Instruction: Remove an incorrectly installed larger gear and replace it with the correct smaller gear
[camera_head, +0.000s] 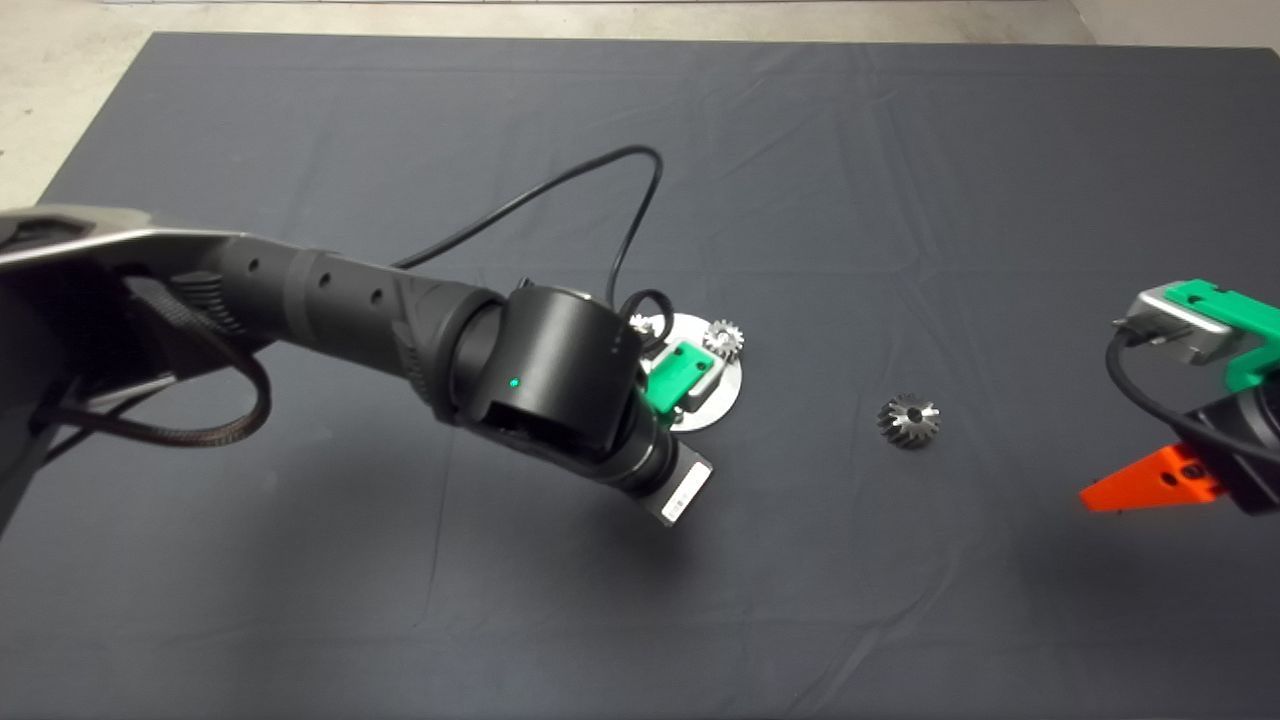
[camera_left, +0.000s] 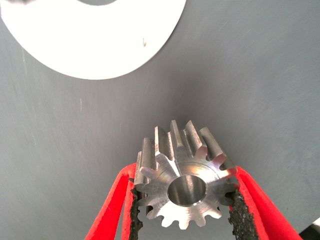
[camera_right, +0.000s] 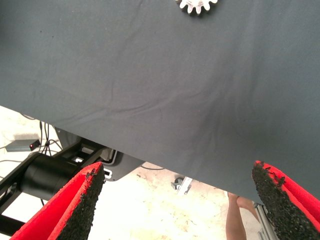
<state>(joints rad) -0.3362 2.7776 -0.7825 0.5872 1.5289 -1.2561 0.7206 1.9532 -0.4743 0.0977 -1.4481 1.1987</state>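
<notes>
My left gripper (camera_left: 183, 212) is shut on the smaller gear (camera_left: 182, 182), a bright silver spur gear with a round centre hole, held just above the mat beside the round silver baseplate (camera_left: 95, 45). In the head view the left arm's wrist covers part of the baseplate (camera_head: 722, 392), and the held gear is hidden under it. A small silver gear (camera_head: 722, 337) stands on the plate's far side and another (camera_head: 645, 323) shows at its far left edge. The larger gear (camera_head: 909, 420), dark with slanted teeth, lies alone on the mat to the right. My right gripper (camera_head: 1150, 482) is open and empty at the right edge.
A black cable (camera_head: 620, 210) loops over the mat behind the left wrist. The right wrist view shows the mat's edge, the floor beyond, a black machine base (camera_right: 45, 175), a person's leg (camera_right: 235, 220), and the rim of a pale gear (camera_right: 197, 5).
</notes>
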